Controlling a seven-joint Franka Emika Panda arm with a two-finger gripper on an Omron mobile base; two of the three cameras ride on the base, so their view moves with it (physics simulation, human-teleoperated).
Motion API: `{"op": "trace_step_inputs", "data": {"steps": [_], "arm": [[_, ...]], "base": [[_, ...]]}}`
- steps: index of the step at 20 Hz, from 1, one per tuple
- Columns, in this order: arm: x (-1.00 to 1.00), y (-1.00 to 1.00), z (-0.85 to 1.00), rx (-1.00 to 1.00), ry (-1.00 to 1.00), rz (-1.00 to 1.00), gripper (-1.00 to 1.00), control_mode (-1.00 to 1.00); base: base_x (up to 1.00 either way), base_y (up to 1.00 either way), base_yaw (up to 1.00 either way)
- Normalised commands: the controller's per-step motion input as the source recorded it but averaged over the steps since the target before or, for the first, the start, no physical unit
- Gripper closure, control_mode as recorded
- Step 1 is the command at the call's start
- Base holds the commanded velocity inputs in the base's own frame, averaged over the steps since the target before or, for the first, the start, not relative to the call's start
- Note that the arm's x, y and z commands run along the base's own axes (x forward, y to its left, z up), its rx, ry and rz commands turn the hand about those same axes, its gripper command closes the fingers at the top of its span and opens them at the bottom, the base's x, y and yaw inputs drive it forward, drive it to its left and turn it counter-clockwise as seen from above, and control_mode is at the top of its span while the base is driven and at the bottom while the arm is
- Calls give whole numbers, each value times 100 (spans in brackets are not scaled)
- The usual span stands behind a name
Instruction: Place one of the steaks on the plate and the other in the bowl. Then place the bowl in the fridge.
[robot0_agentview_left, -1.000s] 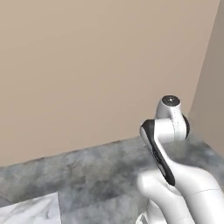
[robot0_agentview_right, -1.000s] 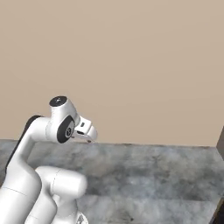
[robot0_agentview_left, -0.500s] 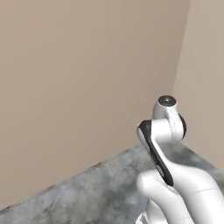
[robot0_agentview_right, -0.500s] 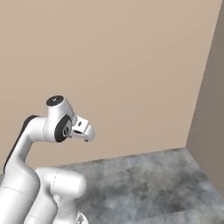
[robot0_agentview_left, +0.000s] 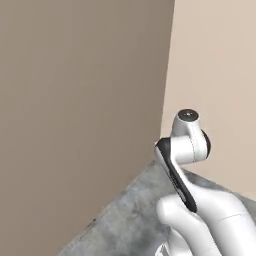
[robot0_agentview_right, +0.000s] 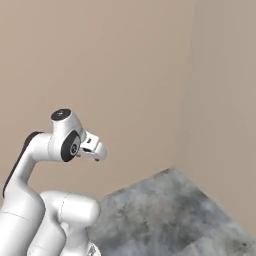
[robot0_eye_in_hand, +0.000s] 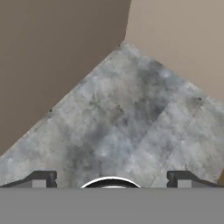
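Corner of two plain beige walls (robot0_agentview_right: 130, 75) meets above a mottled grey stone floor (robot0_eye_in_hand: 127, 113); no writing shows on any surface. The white arm's two-finger gripper (robot0_eye_in_hand: 111, 178) hangs over that floor, its dark fingertips (robot0_eye_in_hand: 41, 178) spread wide apart, grasping nothing.

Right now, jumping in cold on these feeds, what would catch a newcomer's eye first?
The white robot arm with dark joints stands folded upright in the foreground of both base views. Behind it, two plain tan walls meet in a corner, running down to a mottled grey stone floor. In the hand view the tool hangs open above that floor, holding nothing.
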Motion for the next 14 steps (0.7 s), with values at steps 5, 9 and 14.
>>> {"op": "trace_step_inputs", "data": {"steps": [5,9,14], "arm": [[0,0,0,0,0,0,-100,100],[0,0,0,0,0,0,-100,100],[0,0,0,0,0,0,-100,100]], "base": [[0,0,-98],[0,0,-100],[0,5,-95]]}}
